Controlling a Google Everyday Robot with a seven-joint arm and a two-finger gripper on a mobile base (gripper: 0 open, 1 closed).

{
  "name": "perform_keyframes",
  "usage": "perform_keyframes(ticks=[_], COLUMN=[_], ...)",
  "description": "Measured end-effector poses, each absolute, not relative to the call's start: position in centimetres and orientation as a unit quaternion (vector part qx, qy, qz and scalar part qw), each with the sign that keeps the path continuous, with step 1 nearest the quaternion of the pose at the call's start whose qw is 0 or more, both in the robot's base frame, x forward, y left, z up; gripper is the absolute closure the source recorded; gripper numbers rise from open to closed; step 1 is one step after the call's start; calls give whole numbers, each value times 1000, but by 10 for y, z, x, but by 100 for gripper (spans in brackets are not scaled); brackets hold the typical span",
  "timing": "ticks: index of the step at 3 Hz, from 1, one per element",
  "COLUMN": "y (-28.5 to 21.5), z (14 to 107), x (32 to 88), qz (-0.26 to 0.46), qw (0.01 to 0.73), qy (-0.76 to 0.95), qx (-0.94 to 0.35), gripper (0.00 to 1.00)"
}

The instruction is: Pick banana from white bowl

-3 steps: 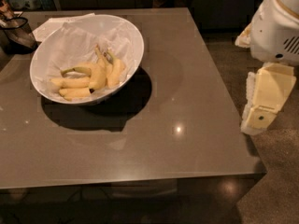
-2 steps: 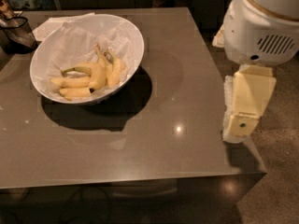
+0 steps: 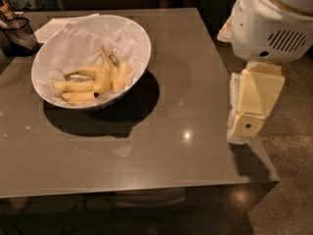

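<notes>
The white bowl [image 3: 143,43] stands on the far left part of the table, lined with crumpled white paper. Several yellow bananas [image 3: 98,80] lie in a bunch in its near half, stems pointing up and back. My gripper [image 3: 247,125] hangs on its cream-coloured link below the white arm housing [image 3: 274,23]. It is over the table's right edge, well to the right of the bowl and apart from it. It holds nothing that I can see.
A dark mesh basket [image 3: 19,33] stands at the far left, beside the bowl. The grey-brown table [image 3: 161,155] ends in a front edge near the bottom and a right edge under the arm. Speckled floor [image 3: 288,180] lies to the right.
The arm and gripper have moved left, from beside the table to over its right edge. The bowl and bananas have not moved on the table.
</notes>
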State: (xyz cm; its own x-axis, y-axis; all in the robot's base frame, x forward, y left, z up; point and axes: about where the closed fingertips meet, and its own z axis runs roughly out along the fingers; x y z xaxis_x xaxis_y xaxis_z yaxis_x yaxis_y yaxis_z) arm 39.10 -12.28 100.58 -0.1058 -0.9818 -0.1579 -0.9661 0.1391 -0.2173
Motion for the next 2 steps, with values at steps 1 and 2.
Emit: perform_keyframes(ticks=[1, 2], y=[-93, -57], z=[1007, 1008], x=[403, 420], qz=[15, 35], qw=[153, 152], qy=[744, 740], qx=[-651, -654], gripper=[0, 0])
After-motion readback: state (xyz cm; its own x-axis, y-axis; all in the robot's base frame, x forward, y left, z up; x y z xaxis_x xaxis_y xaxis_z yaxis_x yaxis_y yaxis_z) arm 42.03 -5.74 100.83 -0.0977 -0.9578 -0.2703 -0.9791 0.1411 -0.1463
